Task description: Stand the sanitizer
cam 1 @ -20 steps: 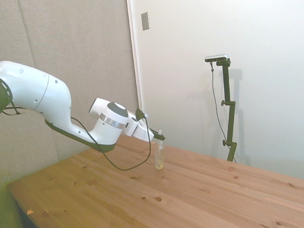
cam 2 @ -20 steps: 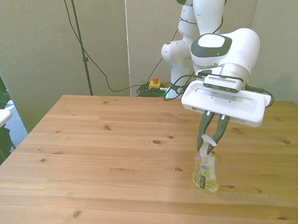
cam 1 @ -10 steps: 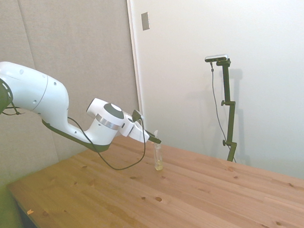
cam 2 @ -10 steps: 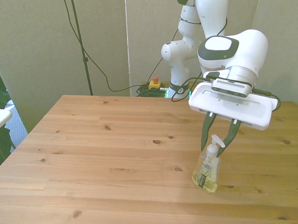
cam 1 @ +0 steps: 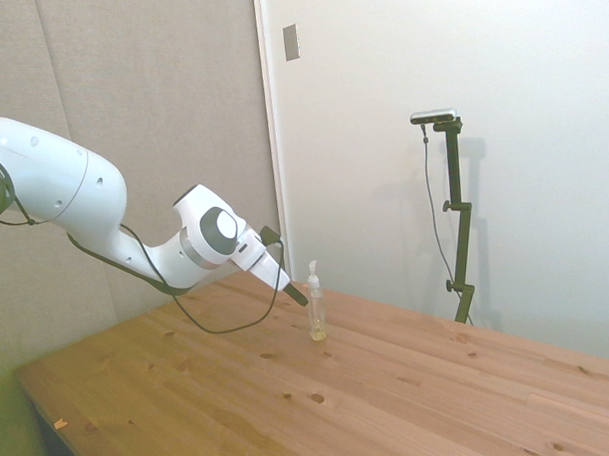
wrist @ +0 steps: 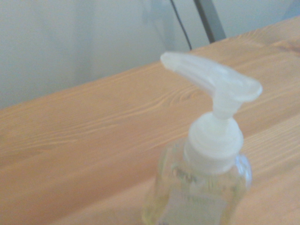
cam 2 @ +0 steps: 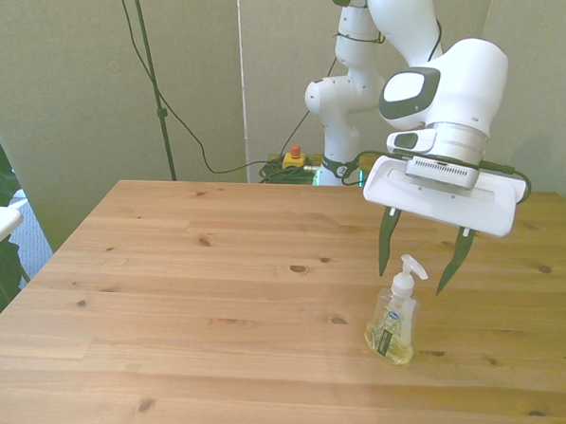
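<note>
Sanitizer (cam 2: pixel 392 322): stood upright on the table (cam 2: pixel 210 332), long axis vertical, toward the front view's right near edge; gripper (cam 2: pixel 419 269) hung just behind it, fingertips lower than its pump top, jaws spread wide, touching nothing, task apparently done.

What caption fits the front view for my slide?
Sanitizer standing upright on the wooden table, open gripper just behind its pump top, not touching.
</note>
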Controlling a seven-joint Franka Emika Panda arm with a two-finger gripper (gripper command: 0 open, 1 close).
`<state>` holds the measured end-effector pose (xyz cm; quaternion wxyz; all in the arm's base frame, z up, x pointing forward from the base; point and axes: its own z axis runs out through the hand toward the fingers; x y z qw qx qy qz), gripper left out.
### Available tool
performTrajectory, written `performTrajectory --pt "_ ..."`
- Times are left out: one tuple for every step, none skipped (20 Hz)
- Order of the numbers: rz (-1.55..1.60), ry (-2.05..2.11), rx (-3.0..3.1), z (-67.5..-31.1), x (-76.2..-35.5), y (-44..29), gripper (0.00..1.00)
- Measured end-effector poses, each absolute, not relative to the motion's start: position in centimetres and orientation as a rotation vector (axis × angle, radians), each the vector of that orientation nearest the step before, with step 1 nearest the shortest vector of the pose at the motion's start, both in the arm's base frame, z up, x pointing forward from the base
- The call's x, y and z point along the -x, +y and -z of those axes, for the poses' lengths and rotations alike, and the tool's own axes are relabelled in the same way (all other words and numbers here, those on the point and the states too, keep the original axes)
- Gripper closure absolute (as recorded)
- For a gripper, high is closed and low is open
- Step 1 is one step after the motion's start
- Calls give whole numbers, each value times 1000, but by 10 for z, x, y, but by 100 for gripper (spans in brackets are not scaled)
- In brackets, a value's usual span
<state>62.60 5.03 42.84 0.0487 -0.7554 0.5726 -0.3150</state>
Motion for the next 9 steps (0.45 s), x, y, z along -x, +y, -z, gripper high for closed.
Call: performTrajectory --pt "900 1735 2346 -430 -620 51 0" --pt "840 1716 2395 -430 -612 53 0" --pt "784 1695 2444 -430 -604 53 0" --pt "722 1672 2493 -430 -596 54 0" --pt "658 1649 2540 -430 -588 55 0" --pt "594 1621 2586 -432 -579 54 0" --pt "527 1589 2633 -434 -570 54 0" --pt "460 1557 2679 -437 -561 54 0" --pt "392 1521 2720 -439 -551 53 0"
